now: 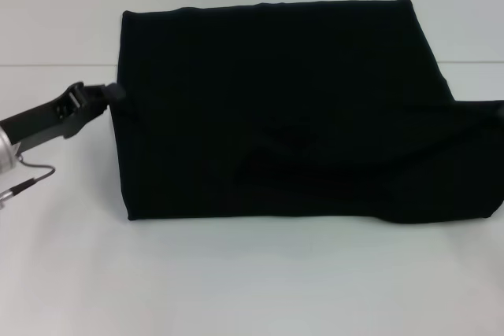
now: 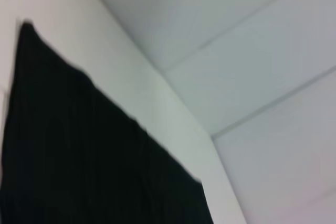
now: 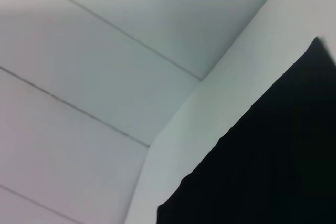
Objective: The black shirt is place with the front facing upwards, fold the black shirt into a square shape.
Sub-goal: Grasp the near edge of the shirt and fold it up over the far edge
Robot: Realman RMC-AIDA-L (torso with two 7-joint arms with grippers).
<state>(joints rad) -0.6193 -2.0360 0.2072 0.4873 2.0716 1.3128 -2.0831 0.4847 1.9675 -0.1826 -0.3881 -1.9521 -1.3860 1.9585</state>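
Observation:
The black shirt point(image 1: 276, 116) is partly lifted off the white table, in a wide, roughly rectangular folded shape. Only plain black fabric shows; the lettering and neck label are hidden. Its right part bulges out to the head view's right edge. My left gripper point(image 1: 113, 93) is at the shirt's left edge, about halfway along it, with its fingertips closed together on the fabric's edge. The shirt also shows in the left wrist view point(image 2: 79, 156) and in the right wrist view point(image 3: 273, 161). My right gripper is out of view.
The white table point(image 1: 236, 289) has bare surface in front of the shirt and to its left. A thin cable loop point(image 1: 35, 175) hangs under my left arm. Both wrist views show a white wall with seams beyond the table.

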